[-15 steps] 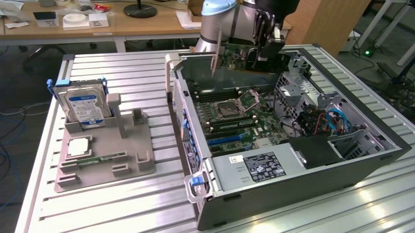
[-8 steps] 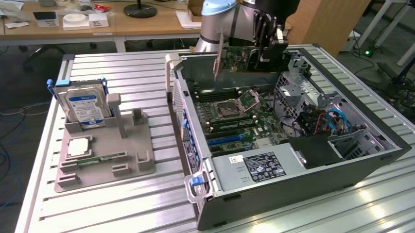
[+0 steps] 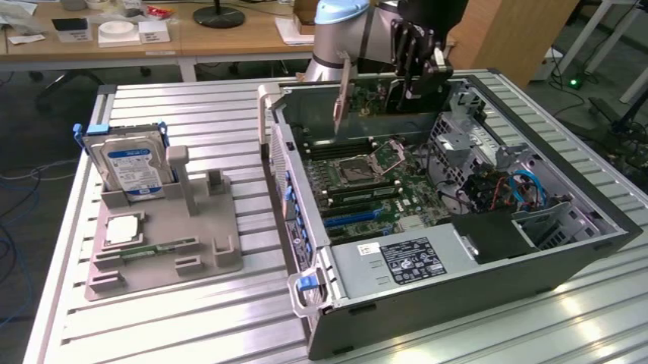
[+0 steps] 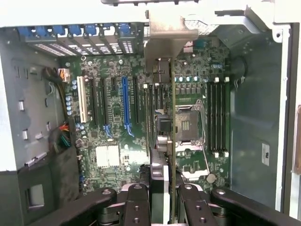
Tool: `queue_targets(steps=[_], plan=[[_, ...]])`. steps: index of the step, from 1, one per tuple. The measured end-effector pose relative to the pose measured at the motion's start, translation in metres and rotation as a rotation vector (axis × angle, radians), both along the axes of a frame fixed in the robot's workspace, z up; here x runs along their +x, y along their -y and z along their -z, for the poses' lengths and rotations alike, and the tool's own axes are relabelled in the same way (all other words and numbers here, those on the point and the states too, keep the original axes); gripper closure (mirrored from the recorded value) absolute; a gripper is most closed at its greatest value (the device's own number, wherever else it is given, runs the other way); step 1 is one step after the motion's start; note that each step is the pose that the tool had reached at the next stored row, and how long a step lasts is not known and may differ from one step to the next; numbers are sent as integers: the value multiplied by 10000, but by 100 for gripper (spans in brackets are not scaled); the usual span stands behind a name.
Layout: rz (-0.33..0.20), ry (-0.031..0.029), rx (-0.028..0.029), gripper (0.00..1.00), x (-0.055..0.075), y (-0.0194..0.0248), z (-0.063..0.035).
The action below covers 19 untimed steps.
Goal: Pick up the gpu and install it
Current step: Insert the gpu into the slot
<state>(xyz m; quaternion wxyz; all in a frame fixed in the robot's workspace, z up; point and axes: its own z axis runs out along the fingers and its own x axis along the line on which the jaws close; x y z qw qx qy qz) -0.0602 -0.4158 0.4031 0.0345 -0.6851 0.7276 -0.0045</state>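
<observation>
In the exterior view, the black two-fingered gripper (image 3: 413,89) hangs over the far end of the dark metal computer case (image 3: 456,265), which lies open on the ribbed silver table (image 3: 182,318). It clamps the gpu (image 3: 347,91), a thin brownish circuit card, upright above the green motherboard (image 3: 375,186). On the exterior view's left, a grey plastic holder (image 3: 202,258) carries an upright silver hard drive (image 3: 127,167) and a flat green memory stick (image 3: 157,248).

The wrist view adds the gpu (image 4: 171,117) edge-on in the gripper (image 4: 170,195), jaws narrowed onto both faces. Its silvery bracket (image 4: 167,40) sits by the case's slotted wall, with the card between the long blue slot (image 4: 125,106) and the square processor socket (image 4: 186,125).
</observation>
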Motion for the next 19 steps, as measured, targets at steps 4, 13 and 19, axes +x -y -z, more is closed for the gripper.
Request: queue_targets(steps=[4, 13, 19], plan=[[-151, -2, 0, 72, 0, 0, 2], [-376, -3, 0, 72, 0, -5, 5], [-355, -57, 2, 72, -2, -5, 43]])
